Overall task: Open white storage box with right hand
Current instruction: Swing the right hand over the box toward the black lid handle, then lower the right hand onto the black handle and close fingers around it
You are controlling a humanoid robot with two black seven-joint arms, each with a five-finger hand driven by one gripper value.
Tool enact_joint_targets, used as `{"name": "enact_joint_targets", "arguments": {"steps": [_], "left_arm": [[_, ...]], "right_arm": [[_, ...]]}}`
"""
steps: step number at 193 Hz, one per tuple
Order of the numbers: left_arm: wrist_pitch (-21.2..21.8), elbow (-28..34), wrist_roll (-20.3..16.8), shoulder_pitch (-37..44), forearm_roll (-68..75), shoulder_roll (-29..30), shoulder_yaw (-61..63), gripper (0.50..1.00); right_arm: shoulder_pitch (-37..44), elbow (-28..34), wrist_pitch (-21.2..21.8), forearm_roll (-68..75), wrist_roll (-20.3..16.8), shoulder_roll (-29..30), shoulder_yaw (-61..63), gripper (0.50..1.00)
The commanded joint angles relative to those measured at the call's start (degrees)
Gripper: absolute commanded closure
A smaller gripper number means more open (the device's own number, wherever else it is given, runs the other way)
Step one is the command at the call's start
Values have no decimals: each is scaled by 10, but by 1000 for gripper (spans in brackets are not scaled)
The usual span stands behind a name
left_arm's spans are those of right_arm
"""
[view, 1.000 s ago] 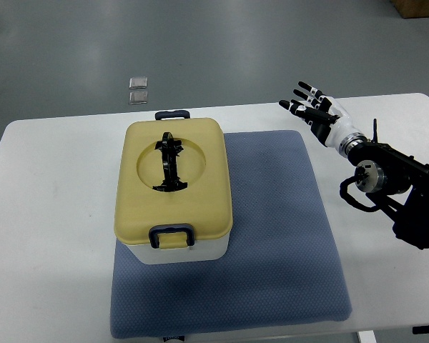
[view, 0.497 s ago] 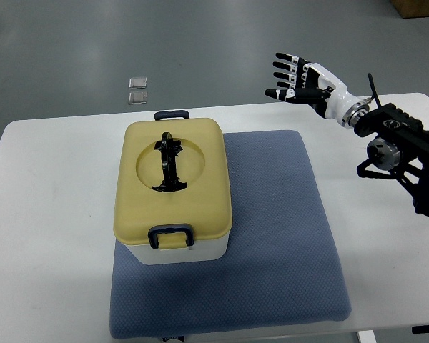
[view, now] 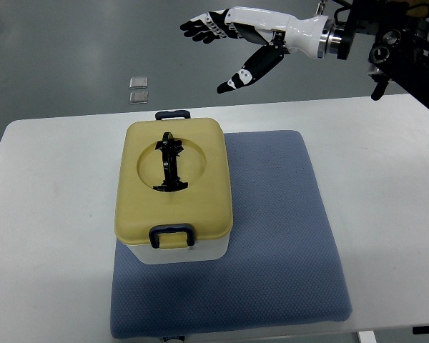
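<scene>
Top view: right hand (view: 237,39) spread above storage box (view: 173,189).

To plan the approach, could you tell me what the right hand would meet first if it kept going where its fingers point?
Probably nothing: the right hand points left, beyond the box; depth is unclear.

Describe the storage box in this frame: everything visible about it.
The storage box has a white plastic-looking base and a pale yellow lid, still closed. A black handle stands upright in the lid's round recess; dark latches sit at the near and far ends. It rests upright on the blue mat's left part; nothing else touches it.
</scene>
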Motion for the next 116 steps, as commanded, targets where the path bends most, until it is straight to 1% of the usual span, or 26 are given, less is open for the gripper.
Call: {"name": "enact_joint_targets", "arguments": {"steps": [1,19,46,58,79,116], "left_arm": [[0,0,0,0,0,0,0,500],[0,0,0,0,0,0,0,500],[0,0,0,0,0,0,0,500],[0,0,0,0,0,0,0,500],[0,0,0,0,0,0,0,500],[0,0,0,0,0,0,0,500]], "right_arm": [[19,34,19,-50,15,6,-1,601],[32,55,24,-102,28,31,-5,599],[75,54,24,-172,50,66,-61,601],[104,53,23,-183,57,83,-85,603],[135,48,21,-191,58,107,-113,603],[164,48,20,-218,73,126,-137,611]]}}
